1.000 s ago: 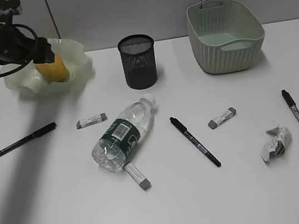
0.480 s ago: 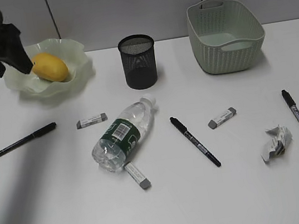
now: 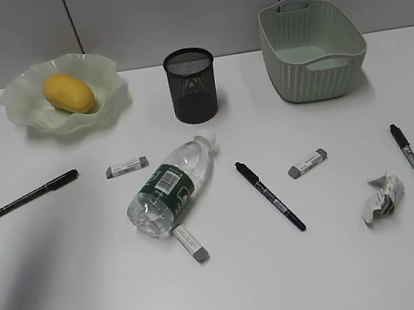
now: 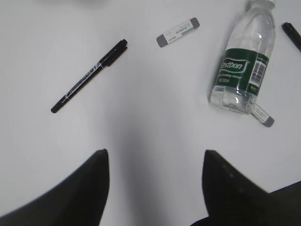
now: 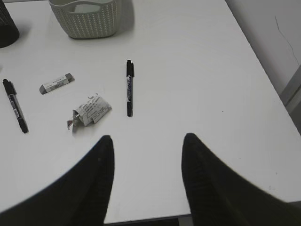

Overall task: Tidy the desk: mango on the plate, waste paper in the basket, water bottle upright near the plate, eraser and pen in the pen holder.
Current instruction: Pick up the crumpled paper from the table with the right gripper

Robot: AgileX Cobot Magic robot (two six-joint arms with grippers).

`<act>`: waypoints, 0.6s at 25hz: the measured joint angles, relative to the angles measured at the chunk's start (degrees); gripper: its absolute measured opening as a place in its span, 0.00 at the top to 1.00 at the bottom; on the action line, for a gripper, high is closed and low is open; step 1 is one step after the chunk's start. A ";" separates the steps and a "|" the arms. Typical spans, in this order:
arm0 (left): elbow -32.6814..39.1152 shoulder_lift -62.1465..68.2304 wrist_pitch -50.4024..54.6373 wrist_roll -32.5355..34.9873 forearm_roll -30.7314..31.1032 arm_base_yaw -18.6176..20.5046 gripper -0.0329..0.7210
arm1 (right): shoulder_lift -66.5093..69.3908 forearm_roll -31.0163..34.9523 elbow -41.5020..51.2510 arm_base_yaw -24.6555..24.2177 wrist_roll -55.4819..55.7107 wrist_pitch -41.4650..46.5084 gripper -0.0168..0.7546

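— Left claw (image 4: 153, 162): how does it stand?
— Both jaws spread apart with nothing between them, hanging over bare white surface (image 3: 80, 299). A black pen (image 4: 89, 76) lies ahead of it, an eraser (image 4: 178, 32) farther on, and the water bottle (image 4: 242, 66) lies on its side to the right with a second eraser (image 4: 262, 116) touching its base.
— And the right claw (image 5: 146, 155)?
— Jaws apart too, empty, above the surface near its edge. The waste paper (image 5: 89, 111) lies just ahead to the left, a pen (image 5: 129, 87) beside it, another eraser (image 5: 56, 83) beyond.
— Where is the mango (image 3: 68, 93)?
— Resting in the plate (image 3: 104, 69) at the back left.
— The pen holder (image 3: 192, 84)?
— Upright at the back centre; I cannot tell whether anything is inside. The basket (image 3: 312, 47) stands at the back right.
— From outside, are the claws visible?
— Only a dark part of the left arm at the left edge; the right arm is out of that view. A third pen (image 3: 270, 195) lies between the bottle and the paper
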 joint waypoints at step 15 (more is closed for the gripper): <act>39.42 -54.44 -13.91 -5.51 -0.35 0.00 0.35 | 0.00 0.06 0.00 0.00 0.00 0.00 0.48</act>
